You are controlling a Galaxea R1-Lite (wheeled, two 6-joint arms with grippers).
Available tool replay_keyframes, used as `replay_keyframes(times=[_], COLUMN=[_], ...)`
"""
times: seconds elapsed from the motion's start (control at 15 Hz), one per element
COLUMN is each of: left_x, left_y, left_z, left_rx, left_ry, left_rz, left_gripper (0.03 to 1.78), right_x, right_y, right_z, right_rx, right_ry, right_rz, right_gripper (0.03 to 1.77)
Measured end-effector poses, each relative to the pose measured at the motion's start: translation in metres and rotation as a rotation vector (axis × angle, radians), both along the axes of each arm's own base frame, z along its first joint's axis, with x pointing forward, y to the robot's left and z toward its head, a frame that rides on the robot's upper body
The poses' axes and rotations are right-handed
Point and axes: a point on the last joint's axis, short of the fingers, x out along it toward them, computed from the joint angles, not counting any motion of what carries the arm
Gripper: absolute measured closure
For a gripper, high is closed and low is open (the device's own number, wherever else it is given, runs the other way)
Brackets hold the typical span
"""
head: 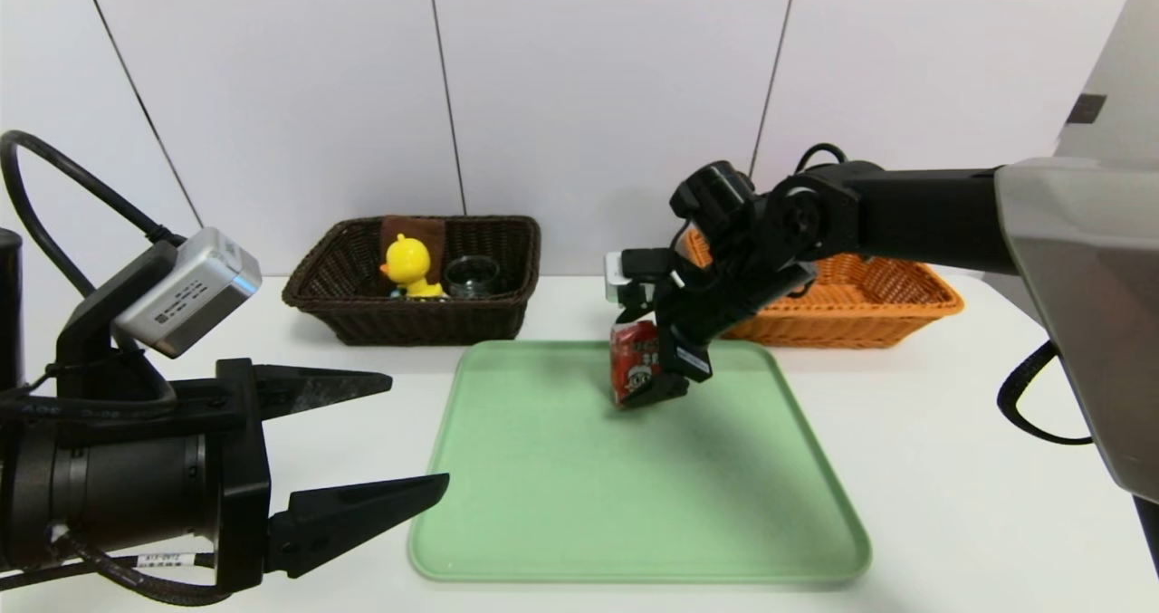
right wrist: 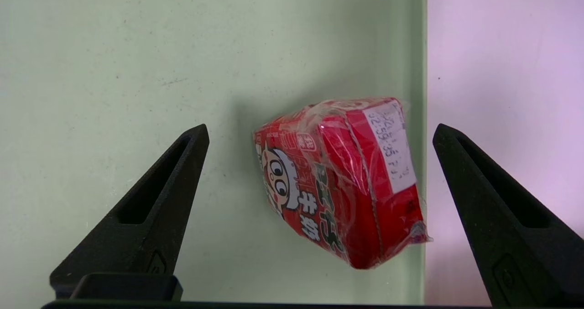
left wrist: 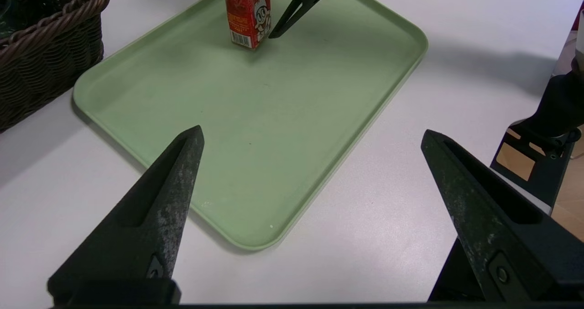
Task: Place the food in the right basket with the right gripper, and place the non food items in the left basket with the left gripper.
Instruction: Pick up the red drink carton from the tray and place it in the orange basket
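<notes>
While the right gripper (right wrist: 321, 128) hangs wide open around it, one finger on either side and no grip closed, the red drink carton (right wrist: 342, 181) stands upright on the green tray (head: 634, 495), near the tray's far edge. Its long axis runs vertical, top end up toward the right wrist camera; in the head view the red printed side faces the camera. Its sides sit turned relative to the tray edge, not square to it.

Print on carton: cartoon child's face with a white cap, large characters including "牛奶" in white, darker outlined characters beside them. Top carries a white strip with printed digits, only partly readable; clear wrap over the top, a seam along it. Left wrist view shows a white barcode low on one side.

Beyond the tray, on the white tabletop (head: 905, 504): orange wicker basket (head: 815, 330) at right, partly behind the right arm; dark brown wicker basket (head: 407, 321) at left, long side toward the tray. Dark basket holds the yellow duck toy (head: 409, 262), bill pointing left, the clear glass cup (head: 473, 276) beside it, brown towel (head: 429, 233) behind the duck.

Left gripper (head: 420, 429), wide open, nothing held, is parked left of the tray.
</notes>
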Motion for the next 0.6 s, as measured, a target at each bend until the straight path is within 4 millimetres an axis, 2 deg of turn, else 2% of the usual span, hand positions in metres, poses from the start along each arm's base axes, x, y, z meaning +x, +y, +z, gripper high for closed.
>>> replay_keyframes(times=[0.6], left_x=[-0.0005], left_y=[0.0003], left_z=[-0.0002], left_rx=[0.0], left_ry=[0.001], left_rz=[0.001], left_gripper=[0.12], right_x=[-0.0025], right_y=[0.0067], right_z=[-0.0018], right_rx=[-0.067], right_ry=[-0.06], right_rz=[0.018], right_gripper=[0.1])
